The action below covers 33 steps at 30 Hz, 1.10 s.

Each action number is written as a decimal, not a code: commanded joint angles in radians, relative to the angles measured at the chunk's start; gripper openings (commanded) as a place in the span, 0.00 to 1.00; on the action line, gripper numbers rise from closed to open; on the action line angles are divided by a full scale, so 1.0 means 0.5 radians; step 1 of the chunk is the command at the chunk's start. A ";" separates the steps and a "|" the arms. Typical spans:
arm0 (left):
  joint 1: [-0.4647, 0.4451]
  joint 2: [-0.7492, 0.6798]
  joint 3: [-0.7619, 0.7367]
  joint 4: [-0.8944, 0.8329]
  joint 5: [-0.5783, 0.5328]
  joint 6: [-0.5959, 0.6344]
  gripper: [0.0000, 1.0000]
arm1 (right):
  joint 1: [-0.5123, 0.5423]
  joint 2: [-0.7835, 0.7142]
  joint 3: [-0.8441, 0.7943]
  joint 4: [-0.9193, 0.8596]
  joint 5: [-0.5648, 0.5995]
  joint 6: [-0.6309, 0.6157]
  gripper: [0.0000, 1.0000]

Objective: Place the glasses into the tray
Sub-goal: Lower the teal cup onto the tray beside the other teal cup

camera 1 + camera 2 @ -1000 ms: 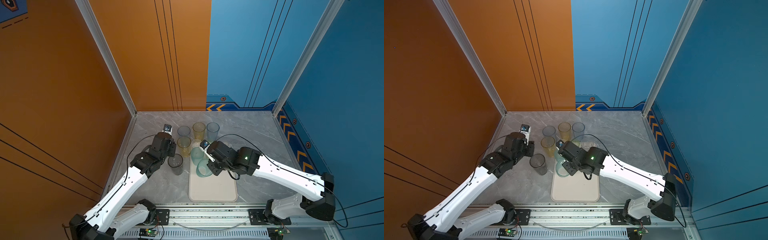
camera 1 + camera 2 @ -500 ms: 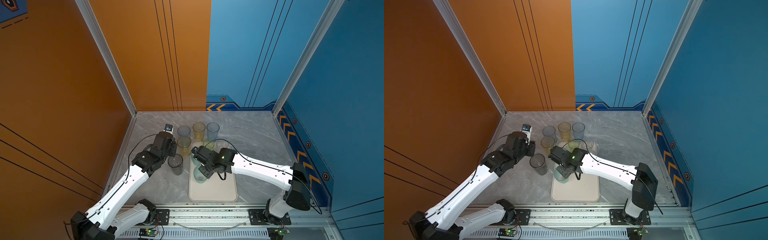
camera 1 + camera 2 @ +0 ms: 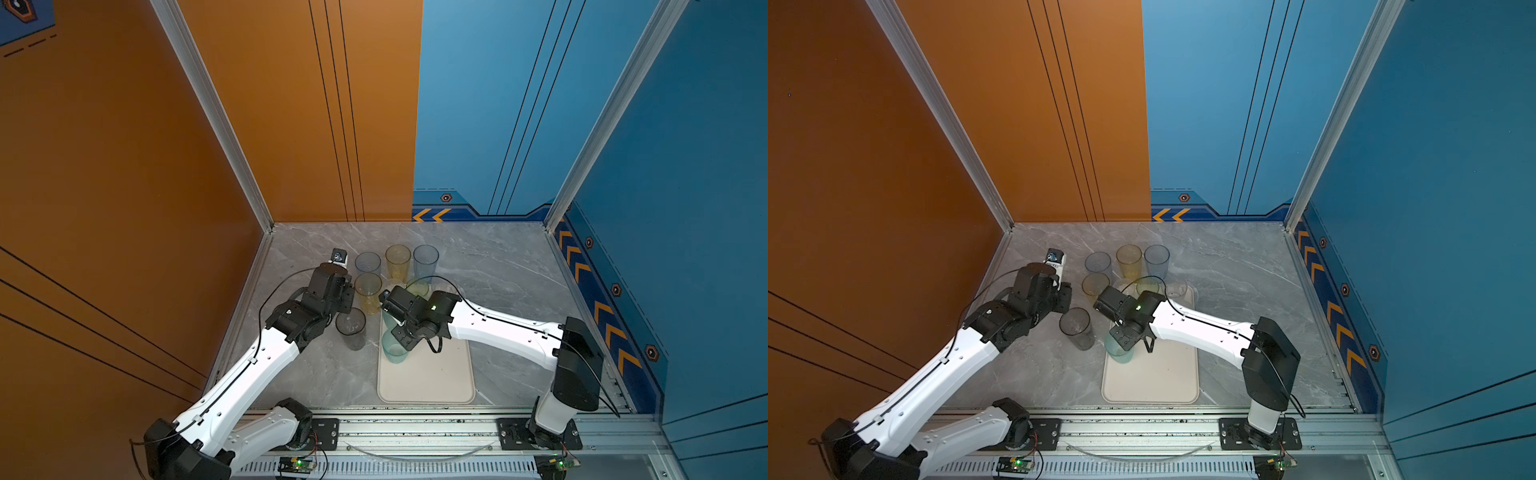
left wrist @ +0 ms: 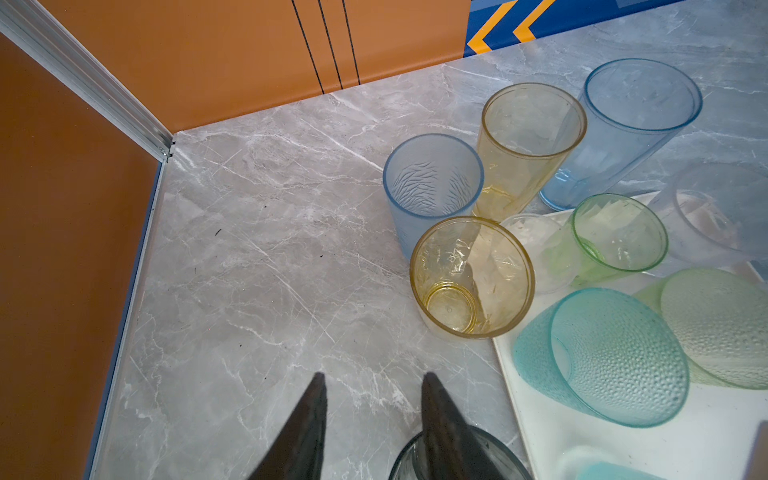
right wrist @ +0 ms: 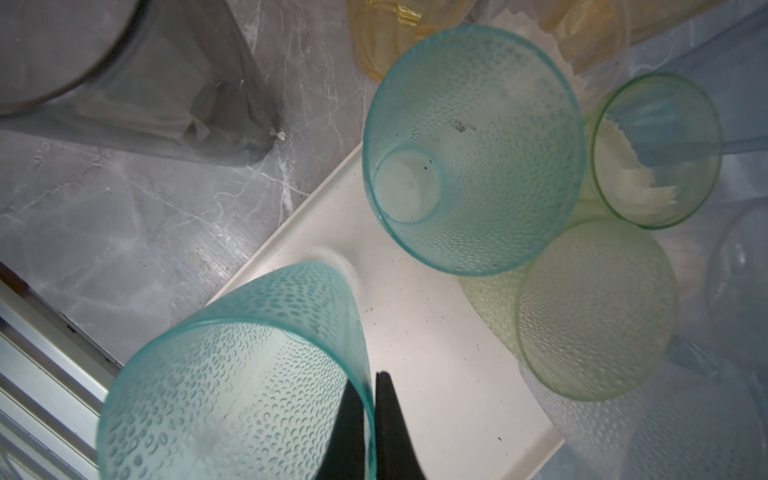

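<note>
In both top views the tray (image 3: 428,382) lies at 6 o'clock on the surface (image 3: 498,266). A teal tumbler (image 3: 1121,356) is at its 9 o'clock edge, and a grey tumbler (image 3: 352,332) is just beside it, off the tray.

Left wrist view: the left gripper (image 4: 372,384) stands part open and empty, one finger (image 4: 440,415) overlapping the grey tumbler's rim.

Right wrist view: the right gripper (image 5: 370,386) pinches the teal tumbler's rim, over the tray.

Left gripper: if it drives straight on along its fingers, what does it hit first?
Probably the bare grey marble tabletop: the open left gripper points down at it, missing the short yellow translucent tumbler. Depth is unclear, but the way there looks free.
</note>
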 commanded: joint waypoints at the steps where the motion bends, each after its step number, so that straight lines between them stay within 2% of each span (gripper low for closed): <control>1: -0.013 0.014 0.057 -0.038 -0.049 0.034 0.39 | -0.017 0.030 0.065 0.037 -0.040 -0.012 0.00; 18: 0.011 0.024 0.042 -0.044 -0.036 0.050 0.40 | -0.081 0.109 0.088 0.068 -0.125 -0.015 0.00; 24: 0.014 0.020 0.042 -0.047 -0.034 0.049 0.41 | -0.087 0.128 0.091 0.069 -0.147 -0.018 0.06; 33: 0.017 0.011 0.037 -0.050 -0.032 0.049 0.41 | -0.112 0.153 0.098 0.078 -0.147 -0.015 0.06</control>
